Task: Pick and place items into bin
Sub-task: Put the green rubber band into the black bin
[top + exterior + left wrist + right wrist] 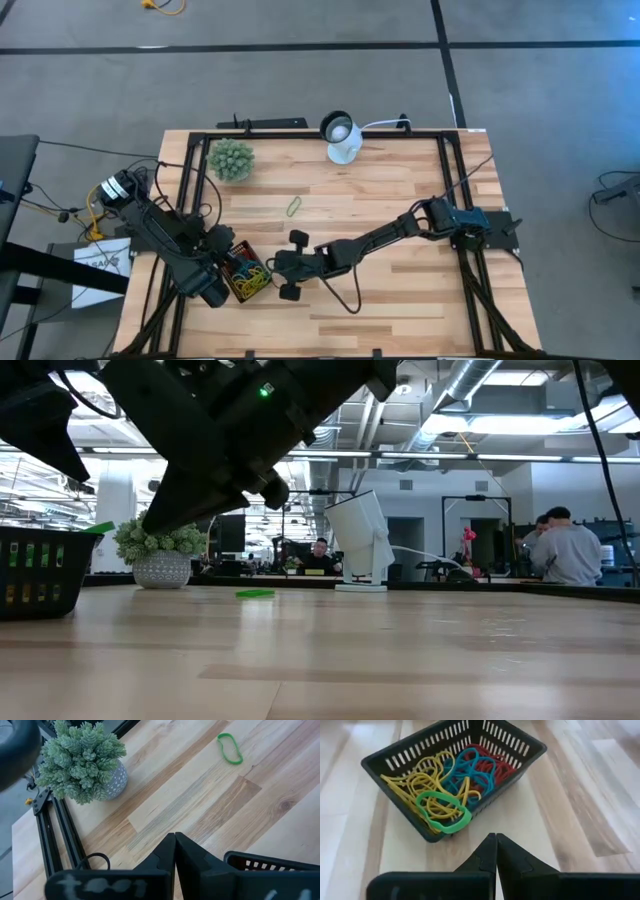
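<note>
Both grippers shut, empty; right gripper [495,840] beside bin [395,757]; open wide before straddling green loop [294,207].

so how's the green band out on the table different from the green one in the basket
The loose green band lies alone and flat on bare wood, out toward the plant ball. The other green band sits in the black bin, draped over the near rim on top of yellow loops. The loose one is pinched narrow; the binned one spreads into a wider oval. Both are thin bright green loops.
</note>
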Action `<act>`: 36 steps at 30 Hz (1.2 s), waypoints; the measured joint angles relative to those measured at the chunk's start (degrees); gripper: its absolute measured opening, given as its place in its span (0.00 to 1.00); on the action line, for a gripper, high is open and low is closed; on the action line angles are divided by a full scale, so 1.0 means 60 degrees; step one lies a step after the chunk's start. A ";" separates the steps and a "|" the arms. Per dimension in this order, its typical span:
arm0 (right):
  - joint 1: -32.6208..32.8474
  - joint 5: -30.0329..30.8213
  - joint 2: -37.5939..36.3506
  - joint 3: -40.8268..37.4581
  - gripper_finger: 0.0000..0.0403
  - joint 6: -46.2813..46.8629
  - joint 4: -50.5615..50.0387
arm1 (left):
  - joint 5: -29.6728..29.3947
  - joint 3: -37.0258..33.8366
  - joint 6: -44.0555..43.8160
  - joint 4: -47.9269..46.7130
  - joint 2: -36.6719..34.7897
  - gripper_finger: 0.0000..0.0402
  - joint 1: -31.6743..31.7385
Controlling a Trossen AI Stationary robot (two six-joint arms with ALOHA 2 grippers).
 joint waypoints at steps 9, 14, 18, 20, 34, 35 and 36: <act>0.0000 -0.0513 0.0279 -0.0022 0.00 0.0218 0.0685 | -0.0004 0.0000 0.0032 -0.0009 0.0000 0.00 -0.0002; 0.0002 -0.0671 0.0601 -0.0016 0.00 0.0164 0.1121 | -0.0004 0.0004 0.0036 -0.0006 0.0000 0.00 0.0000; -0.0026 -0.0963 0.0670 0.0018 0.00 0.0152 0.1946 | -0.0007 0.0004 0.0040 -0.0019 0.0000 0.00 -0.0003; -0.0040 -0.1164 0.0656 0.0025 0.00 0.0083 0.2255 | -0.0004 0.0004 0.0043 -0.0033 0.0000 0.00 -0.0004; -0.0062 -0.1195 0.0669 0.0004 0.00 -0.0644 0.2278 | -0.0017 0.0004 0.0051 -0.0047 0.0000 0.00 -0.0004; -0.0079 -0.1196 0.0594 -0.0001 0.00 -0.0717 0.2202 | -0.0027 0.0004 0.0051 -0.0040 -0.0001 0.00 -0.0004; -0.0110 -0.1194 0.0444 -0.0025 0.00 -0.0851 0.2082 | -0.0031 0.0004 0.0045 -0.0024 -0.0002 0.00 -0.0004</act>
